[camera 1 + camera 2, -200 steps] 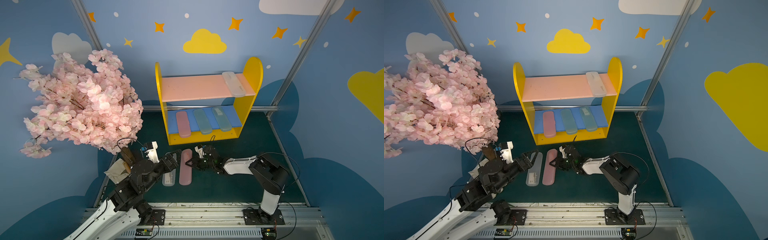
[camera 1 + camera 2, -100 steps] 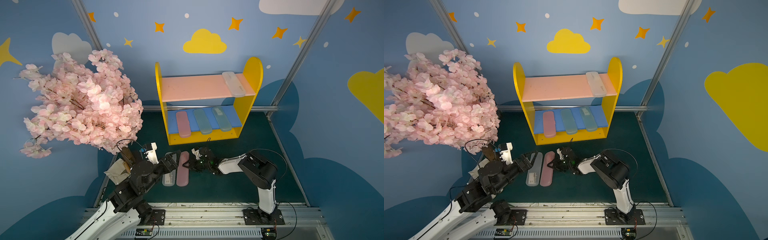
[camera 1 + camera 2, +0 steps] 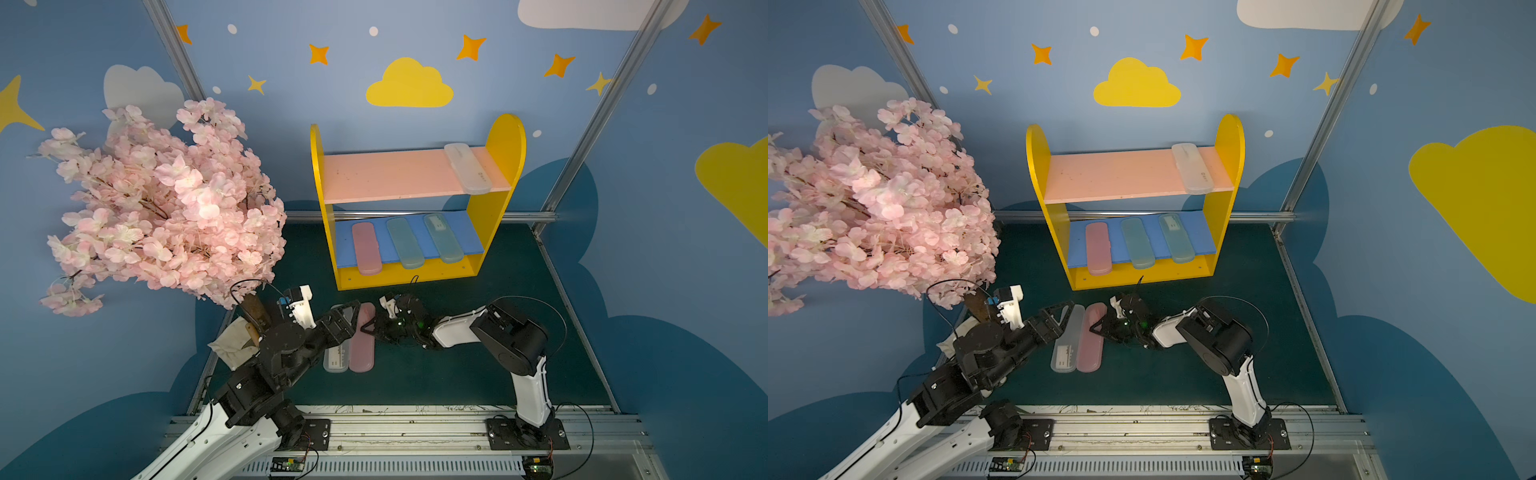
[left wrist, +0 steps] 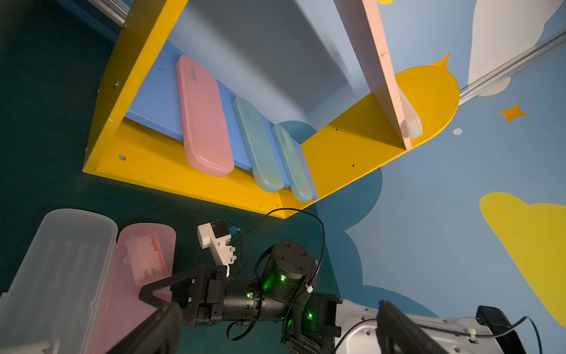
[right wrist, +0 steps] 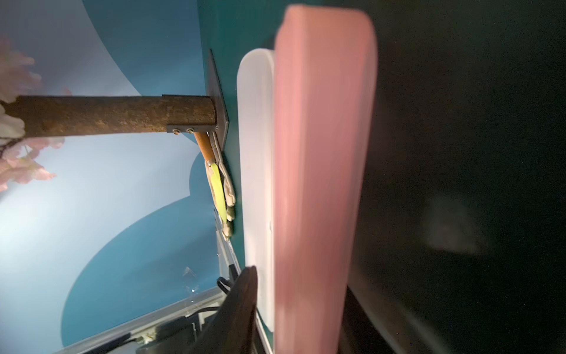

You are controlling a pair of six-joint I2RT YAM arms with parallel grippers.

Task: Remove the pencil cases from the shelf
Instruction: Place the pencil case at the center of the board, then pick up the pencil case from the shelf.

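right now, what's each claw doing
left claw: open, holding nothing.
right claw: open, jaws loose around the pink translucent plastic pencil case, not clamping it.

The left arm (image 3: 286, 357) reaches low and forward, and the left hand (image 3: 352, 309) hovers just left of the long pink translucent plastic pencil case (image 3: 361, 351), fingers (image 4: 153, 331) spread wide and empty. The right arm (image 3: 511, 336) stretches low toward that case from its right. The right hand (image 3: 369, 328) straddles the case, fingers (image 5: 242, 306) parted, with a gap showing on one side.
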